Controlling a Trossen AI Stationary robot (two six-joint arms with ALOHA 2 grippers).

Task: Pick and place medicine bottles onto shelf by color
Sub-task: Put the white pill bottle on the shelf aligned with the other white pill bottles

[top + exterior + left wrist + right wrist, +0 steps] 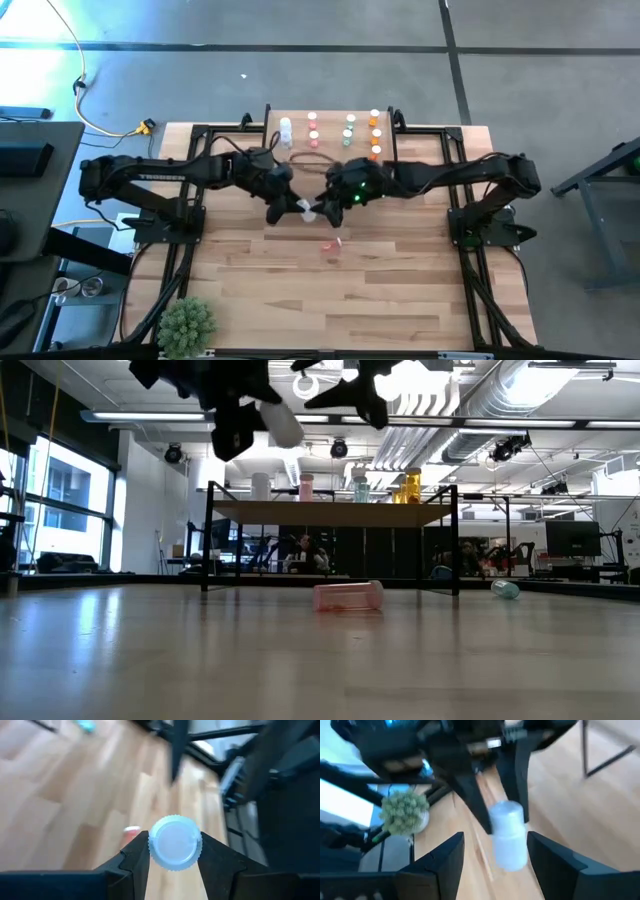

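The high camera looks straight down on the whole light-wood bench (330,290), both arms meeting mid-frame. The low camera sits at bench height, facing level toward the small raised wooden shelf on black legs (330,512) — also seen upper centre from above. Each wrist camera looks closely at one white-capped clear bottle (175,842) from opposite sides.

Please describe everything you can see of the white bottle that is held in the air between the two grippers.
The white bottle is a small cloudy plastic cylinder with a ribbed white cap. It is lifted above the table, in front of the shelf, and lies tilted rather than upright. The left gripper clamps it near the cap, a finger on each side. The right gripper stands open around its body, and its fingers do not appear to touch it.
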